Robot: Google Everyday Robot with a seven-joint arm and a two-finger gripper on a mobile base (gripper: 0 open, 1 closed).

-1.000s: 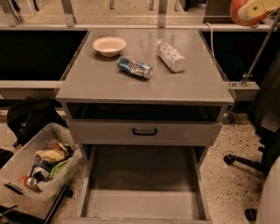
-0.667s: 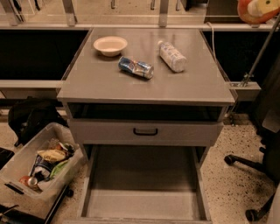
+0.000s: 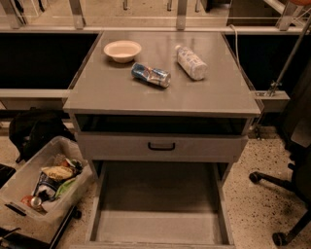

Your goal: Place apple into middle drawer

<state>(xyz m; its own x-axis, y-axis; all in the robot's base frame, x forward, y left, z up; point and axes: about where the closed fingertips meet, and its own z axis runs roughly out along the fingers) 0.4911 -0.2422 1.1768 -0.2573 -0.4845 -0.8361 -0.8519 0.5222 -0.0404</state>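
The middle drawer (image 3: 160, 214) is pulled out at the bottom of the grey cabinet, its broad flat floor bare. Only a thin reddish-orange sliver of the apple (image 3: 297, 2) shows, at the top right edge of the camera view, high above the cabinet's right side. My gripper is out of view past that top right edge.
On the cabinet top (image 3: 112, 92) are a white bowl (image 3: 122, 50), a crushed blue can (image 3: 151, 75) and a plastic bottle (image 3: 191, 62) lying on its side. A closed drawer front with a black handle (image 3: 161, 146) sits above the open drawer. A bin of trash (image 3: 46, 187) stands at left, a chair base (image 3: 282, 187) at right.
The apple and the gripper holding it have moved up and right, almost wholly out of the picture. The cabinet and the things on it have not moved.
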